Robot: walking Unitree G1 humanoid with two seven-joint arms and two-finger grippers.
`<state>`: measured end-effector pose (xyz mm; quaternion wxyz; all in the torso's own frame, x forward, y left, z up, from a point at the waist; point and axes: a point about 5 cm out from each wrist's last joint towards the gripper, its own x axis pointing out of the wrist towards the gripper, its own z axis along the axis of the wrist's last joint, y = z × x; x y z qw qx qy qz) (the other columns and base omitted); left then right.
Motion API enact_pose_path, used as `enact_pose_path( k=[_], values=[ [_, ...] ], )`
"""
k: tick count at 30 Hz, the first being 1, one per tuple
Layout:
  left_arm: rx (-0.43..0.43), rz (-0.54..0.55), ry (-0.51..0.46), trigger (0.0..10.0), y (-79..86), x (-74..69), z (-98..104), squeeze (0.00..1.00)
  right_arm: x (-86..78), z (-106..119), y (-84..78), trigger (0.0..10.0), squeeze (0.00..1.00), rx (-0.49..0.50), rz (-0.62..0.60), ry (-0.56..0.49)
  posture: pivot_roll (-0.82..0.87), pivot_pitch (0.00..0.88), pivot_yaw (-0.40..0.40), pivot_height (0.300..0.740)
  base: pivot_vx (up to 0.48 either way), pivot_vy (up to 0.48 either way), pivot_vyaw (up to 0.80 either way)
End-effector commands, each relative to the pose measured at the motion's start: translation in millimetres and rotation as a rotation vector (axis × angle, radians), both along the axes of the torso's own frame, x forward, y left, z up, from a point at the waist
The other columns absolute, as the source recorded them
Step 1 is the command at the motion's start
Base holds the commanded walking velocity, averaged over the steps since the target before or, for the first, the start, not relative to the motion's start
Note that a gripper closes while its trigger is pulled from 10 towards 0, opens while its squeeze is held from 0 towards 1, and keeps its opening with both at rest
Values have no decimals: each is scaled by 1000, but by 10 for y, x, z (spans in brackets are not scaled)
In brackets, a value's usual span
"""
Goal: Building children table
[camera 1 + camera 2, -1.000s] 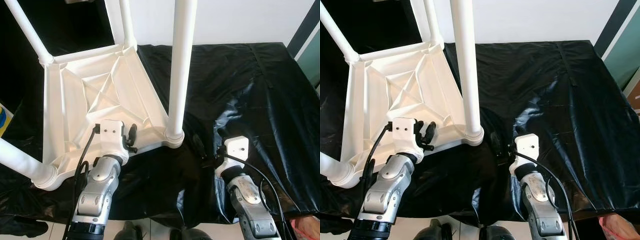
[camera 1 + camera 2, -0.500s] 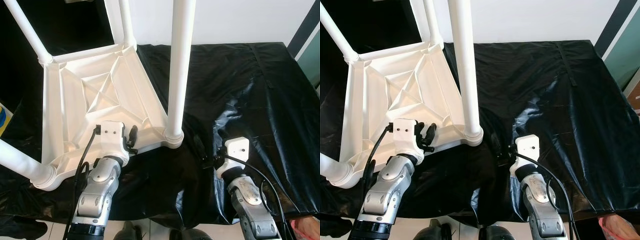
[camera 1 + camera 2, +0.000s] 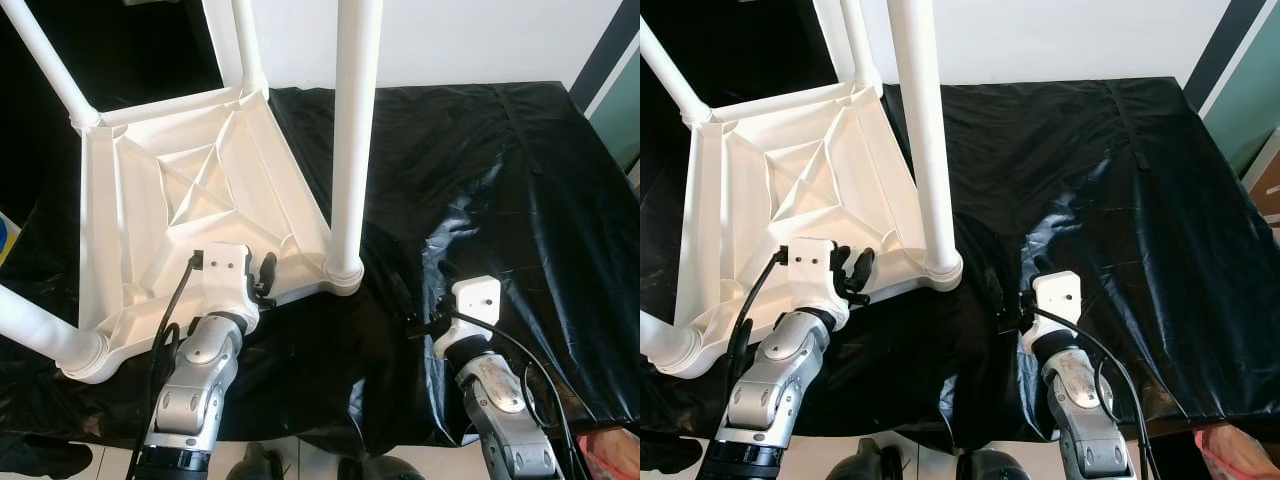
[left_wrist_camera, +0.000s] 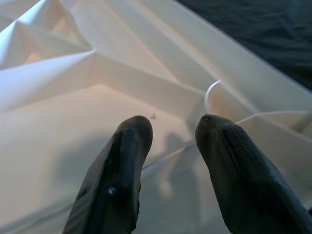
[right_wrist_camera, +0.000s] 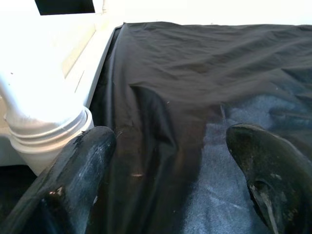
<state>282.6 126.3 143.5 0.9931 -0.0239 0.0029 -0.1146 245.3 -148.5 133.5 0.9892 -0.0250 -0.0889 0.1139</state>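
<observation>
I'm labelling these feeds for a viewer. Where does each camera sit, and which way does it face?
Left eye view: on the head, looking down at the upturned white table on black sheeting; both silver arms show.
Right eye view: beside it, same scene; left gripper over the table's edge, right gripper over the sheeting.
Left wrist view: along open fingers at the table's ribbed underside.
Right wrist view: along open fingers at sheeting and a table leg.
Shared: that near leg shows in the right wrist view and both eye views.

white table (image 3: pixel 180 190), black sheet (image 3: pixel 500 170) — glossy
</observation>
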Motion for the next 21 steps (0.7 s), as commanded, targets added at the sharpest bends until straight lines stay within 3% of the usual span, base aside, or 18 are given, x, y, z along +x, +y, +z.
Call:
enact_pose_path(
  k=[1,11,21],
  values=[
    [4,7,20,10000,15,-11,-36,0,-19,-25,1,10000,0,5,-3,14,-101,158,18,740,-240,0,0],
    [2,9,24,10000,12,-13,-35,0,-23,-22,-6,10000,0,7,-4,16,-100,161,17,740,-178,0,0],
    [-24,17,6,10000,18,-11,-9,0,-29,-14,-6,10000,0,5,-1,16,-101,162,16,740,0,0,0]
  ],
)
